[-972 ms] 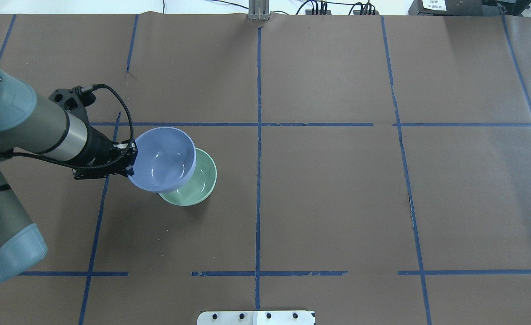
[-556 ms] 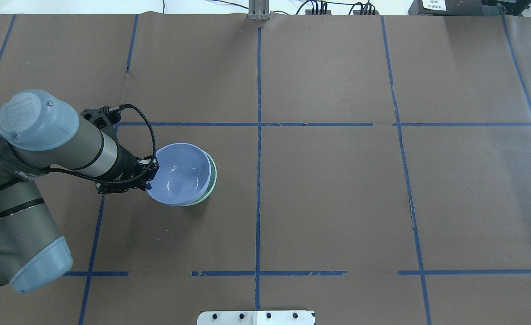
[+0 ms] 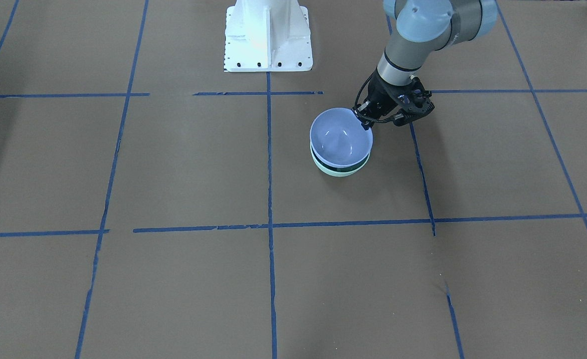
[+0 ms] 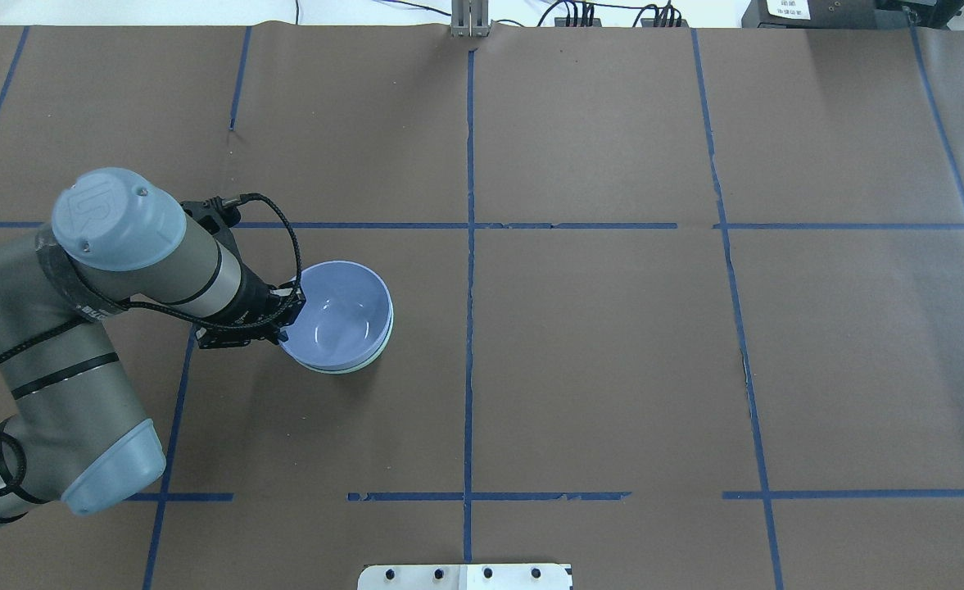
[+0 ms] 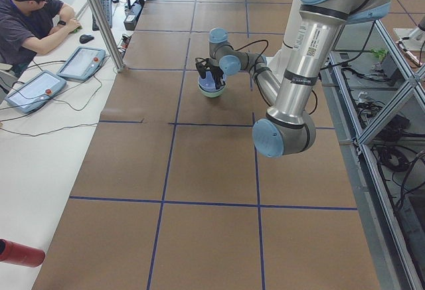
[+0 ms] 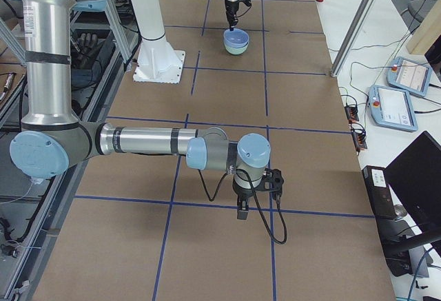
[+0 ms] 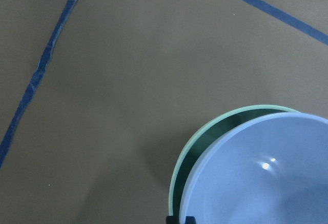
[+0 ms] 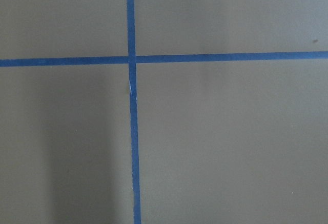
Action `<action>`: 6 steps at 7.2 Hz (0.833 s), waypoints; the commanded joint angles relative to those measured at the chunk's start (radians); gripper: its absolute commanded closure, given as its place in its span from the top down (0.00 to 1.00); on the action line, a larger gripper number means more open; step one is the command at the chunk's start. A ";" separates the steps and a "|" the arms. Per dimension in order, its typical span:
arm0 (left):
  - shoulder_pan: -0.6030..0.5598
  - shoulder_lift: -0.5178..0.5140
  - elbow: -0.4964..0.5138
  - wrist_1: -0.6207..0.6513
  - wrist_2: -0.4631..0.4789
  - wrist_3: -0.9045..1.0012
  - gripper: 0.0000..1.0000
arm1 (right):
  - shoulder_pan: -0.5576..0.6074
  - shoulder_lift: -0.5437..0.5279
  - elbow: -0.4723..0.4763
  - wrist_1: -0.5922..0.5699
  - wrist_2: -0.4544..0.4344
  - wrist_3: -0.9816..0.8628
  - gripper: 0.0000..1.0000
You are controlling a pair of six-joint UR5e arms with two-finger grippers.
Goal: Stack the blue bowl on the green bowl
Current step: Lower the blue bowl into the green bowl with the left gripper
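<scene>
**Blue bowl being lowered into green bowl; rim grip not yet released**

The blue bowl (image 4: 342, 315) is held just above its seat in the green bowl (image 3: 340, 171) on the bench (image 4: 613, 369), on the robot's left of the centre tape line (image 4: 469, 328). The left wrist view shows it off-centre. A dark crescent of the green bowl's interior is exposed on one side, so the alignment appears slightly skewed.

The left arm (image 4: 146, 262) reaches in from the side. The left jaws are clenched on the blue bowl's near rim, a pinch that leaves its underside free to settle into the bowl beneath.

Judgement: placement is near complete, with the last of the lowering, release and a straight lift clear left to do. Risk: dragging the rim on withdrawal could tip the stack.

The right arm (image 6: 138, 140) is parked well apart. Whether the right jaws are parted or closed cannot be told.
</scene>
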 commanded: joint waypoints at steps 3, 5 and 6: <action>0.008 0.000 0.014 -0.013 0.000 0.000 0.08 | 0.001 0.000 0.000 0.000 0.000 0.001 1.00; 0.008 0.000 0.011 -0.013 0.011 0.001 0.97 | 0.000 0.000 0.000 0.000 0.000 -0.001 1.00; 0.002 0.000 -0.004 -0.013 0.011 0.003 1.00 | 0.000 0.000 0.000 0.000 0.000 -0.001 1.00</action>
